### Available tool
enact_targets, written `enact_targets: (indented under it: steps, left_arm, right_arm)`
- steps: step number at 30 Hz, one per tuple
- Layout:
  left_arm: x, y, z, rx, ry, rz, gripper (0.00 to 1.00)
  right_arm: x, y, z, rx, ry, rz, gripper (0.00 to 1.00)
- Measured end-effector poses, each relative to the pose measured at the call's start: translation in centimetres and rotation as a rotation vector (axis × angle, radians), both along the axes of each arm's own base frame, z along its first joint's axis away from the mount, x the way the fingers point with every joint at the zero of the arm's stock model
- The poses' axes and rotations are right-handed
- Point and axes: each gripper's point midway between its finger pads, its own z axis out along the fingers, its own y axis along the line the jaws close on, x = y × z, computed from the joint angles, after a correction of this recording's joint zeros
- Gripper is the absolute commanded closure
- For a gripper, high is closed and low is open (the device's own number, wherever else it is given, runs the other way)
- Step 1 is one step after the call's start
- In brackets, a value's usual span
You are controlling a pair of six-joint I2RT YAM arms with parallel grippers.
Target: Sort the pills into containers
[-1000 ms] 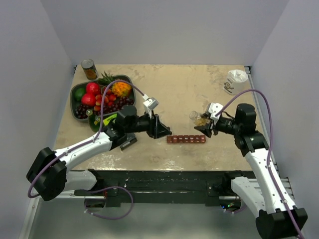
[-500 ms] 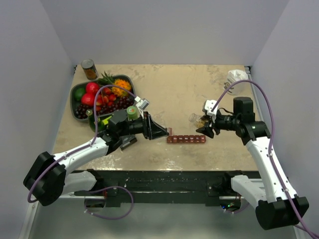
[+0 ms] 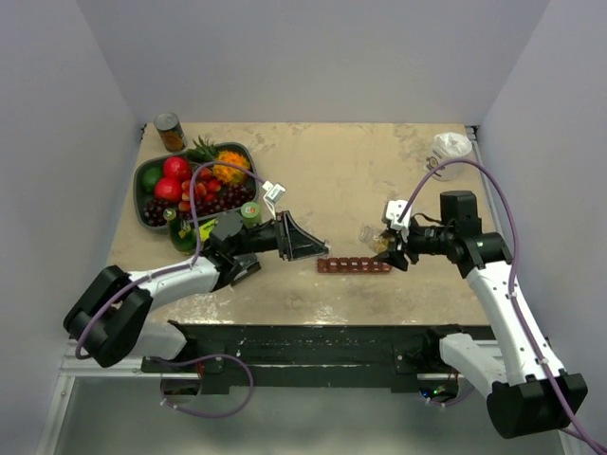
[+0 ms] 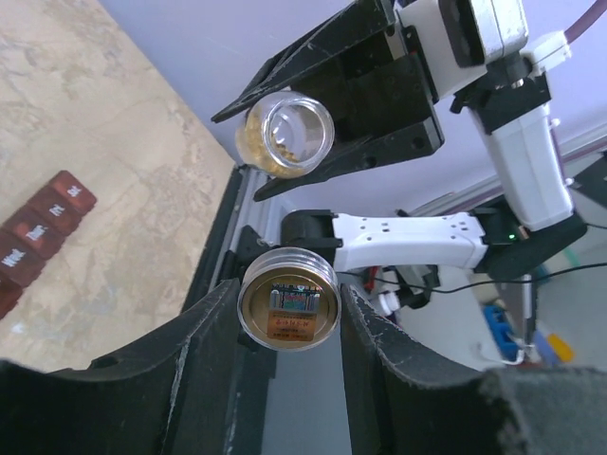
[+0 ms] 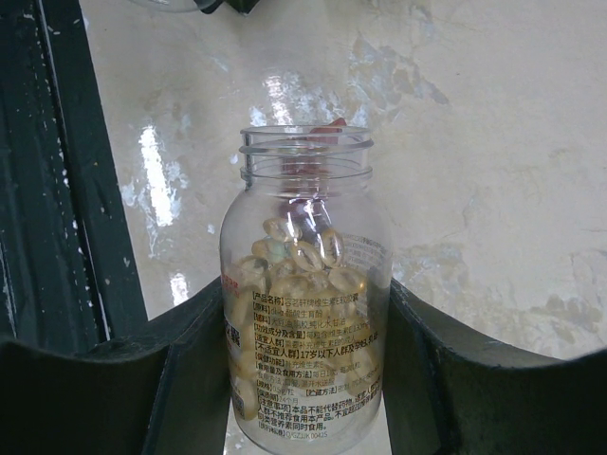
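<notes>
The containers (image 3: 353, 265), a dark red strip of joined lidded compartments, lie on the table between the two arms; the strip's end also shows in the left wrist view (image 4: 43, 227). My right gripper (image 3: 391, 248) (image 5: 303, 294) is shut on an open clear bottle (image 3: 373, 235) (image 5: 305, 284) (image 4: 285, 133), tilted with its mouth over the strip's right end. Golden pills (image 5: 303, 256) fill the bottle's lower part. My left gripper (image 3: 311, 249) (image 4: 287, 296) hovers by the strip's left end, shut on the bottle's round clear cap (image 4: 289, 313).
A grey fruit bowl (image 3: 137, 185) full of fruit stands at the back left, with a small can (image 3: 170, 132) behind it. A crumpled white object (image 3: 450, 147) lies at the back right corner. The black rail (image 3: 313, 341) runs along the table's near edge.
The left gripper has turned and risen a little by the strip's left end with the cap. The right gripper has brought the bottle down and closer to the strip's right end.
</notes>
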Motion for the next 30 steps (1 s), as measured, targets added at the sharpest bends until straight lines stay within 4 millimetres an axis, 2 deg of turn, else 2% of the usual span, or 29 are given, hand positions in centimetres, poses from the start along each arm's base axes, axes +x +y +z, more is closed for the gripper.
enact_targets:
  steps: [10, 16, 30]
  left_arm:
    - [0.8, -2.5, -1.6, -0.072, 0.155, -0.077, 0.86]
    - [0.9, -4.4, -0.8, -0.106, 0.163, -0.125, 0.87]
    - [2.2, -6.3, -0.5, -0.095, 0.159, -0.103, 0.87]
  right_arm:
    - [-0.4, 0.6, -0.6, -0.01, 0.02, 0.038, 1.0]
    - [-0.8, 1.3, -1.0, -0.015, 0.037, 0.071, 1.0]
    - [-1.1, 1.5, -1.9, -0.057, 0.064, 0.069, 1.0]
